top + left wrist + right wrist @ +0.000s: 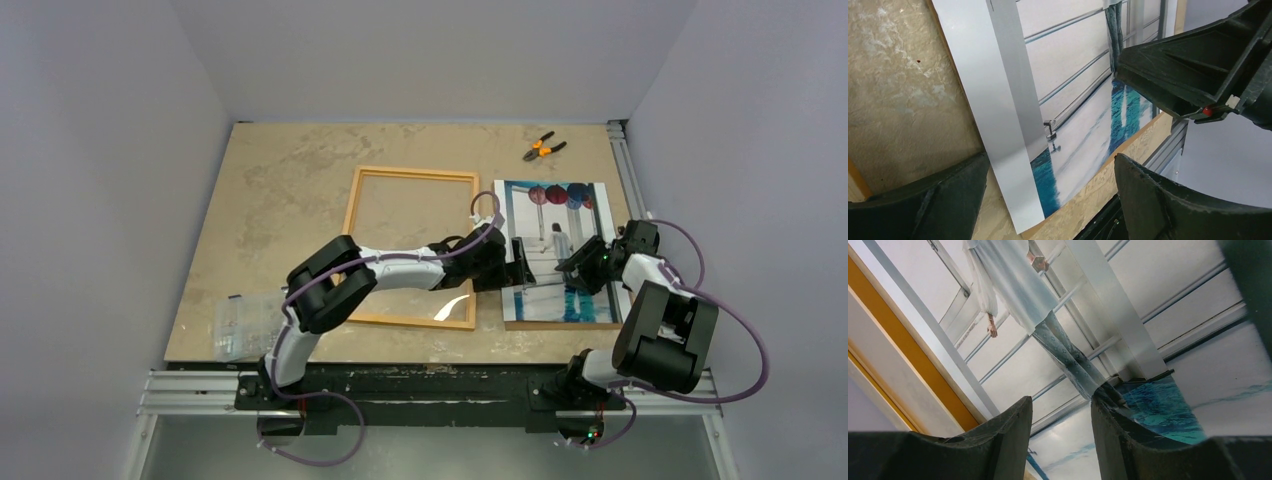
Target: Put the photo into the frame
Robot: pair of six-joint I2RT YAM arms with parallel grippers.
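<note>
Orange-edged, the frame (412, 171) lies flat just left of the photo (548, 225), which rests on a brown board (560, 325). The left gripper (1050, 170), jaws spread, straddles the photo's left edge, probably to pinch it up. The right gripper (1062, 410), fingers narrowly parted around nothing, sits low over the print, seemingly steadying it.

Glossy photo (556, 240) of a figure on pale steps, red balloons, lying flat, just right of the orange-bordered frame (414, 171)
</note>
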